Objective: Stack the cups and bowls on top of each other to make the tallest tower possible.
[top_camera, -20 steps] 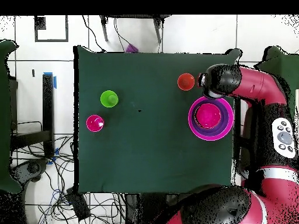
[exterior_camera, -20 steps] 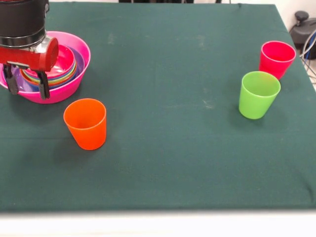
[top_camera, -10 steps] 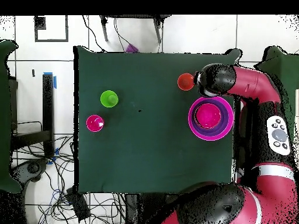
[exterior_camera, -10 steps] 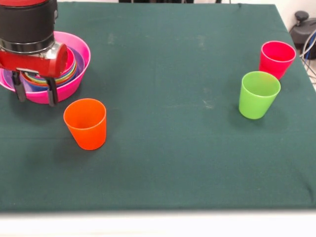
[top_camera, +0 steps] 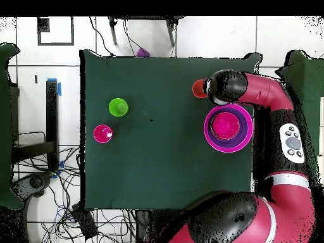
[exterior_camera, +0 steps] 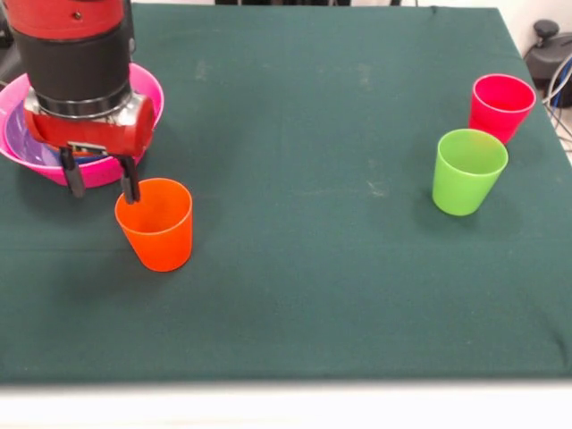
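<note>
My gripper (exterior_camera: pixel 102 191) is open and empty, low over the table between the tower and the orange cup (exterior_camera: pixel 156 225). Its right finger (exterior_camera: pixel 130 188) stands at the cup's near-left rim; I cannot tell if it is inside. The tower is a nest of bowls in the wide pink bowl (exterior_camera: pixel 150 96), with the purple bowl (exterior_camera: pixel 20 136) inside; the arm hides the smaller bowls here. The lime green cup (exterior_camera: pixel 467 172) and red-pink cup (exterior_camera: pixel 500 105) stand upright at the right. In the overhead view the arm (top_camera: pixel 225 86) covers part of the orange cup (top_camera: pixel 197 88), beside the tower (top_camera: pixel 229 147).
The green cup (top_camera: pixel 118 107) and red-pink cup (top_camera: pixel 102 133) stand close together, far across the green cloth (exterior_camera: pixel 304 268) from the tower. The table's front edge (exterior_camera: pixel 286 398) is white. Cables lie on the floor (top_camera: pixel 44 183) beside the table.
My gripper has moved from over the bowl stack's front rim down and to the right, up to the orange cup. The cups and bowls have not moved.
</note>
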Motion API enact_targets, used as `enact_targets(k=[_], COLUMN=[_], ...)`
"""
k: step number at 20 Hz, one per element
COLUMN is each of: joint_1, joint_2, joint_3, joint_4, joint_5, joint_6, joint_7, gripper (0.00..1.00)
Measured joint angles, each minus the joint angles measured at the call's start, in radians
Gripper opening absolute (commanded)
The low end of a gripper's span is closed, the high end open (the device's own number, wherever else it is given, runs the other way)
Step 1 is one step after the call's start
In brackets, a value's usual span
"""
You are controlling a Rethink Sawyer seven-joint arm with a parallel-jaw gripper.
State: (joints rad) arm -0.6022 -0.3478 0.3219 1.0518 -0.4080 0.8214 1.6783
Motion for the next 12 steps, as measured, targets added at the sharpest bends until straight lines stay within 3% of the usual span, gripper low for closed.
enact_targets(k=[12], joint_1=[0.035], joint_2=[0.076], joint_3=[0.0], joint_4=[-0.044], joint_5=[-0.001], joint_6=[0.0], joint_7=[0.0], gripper=[1.0])
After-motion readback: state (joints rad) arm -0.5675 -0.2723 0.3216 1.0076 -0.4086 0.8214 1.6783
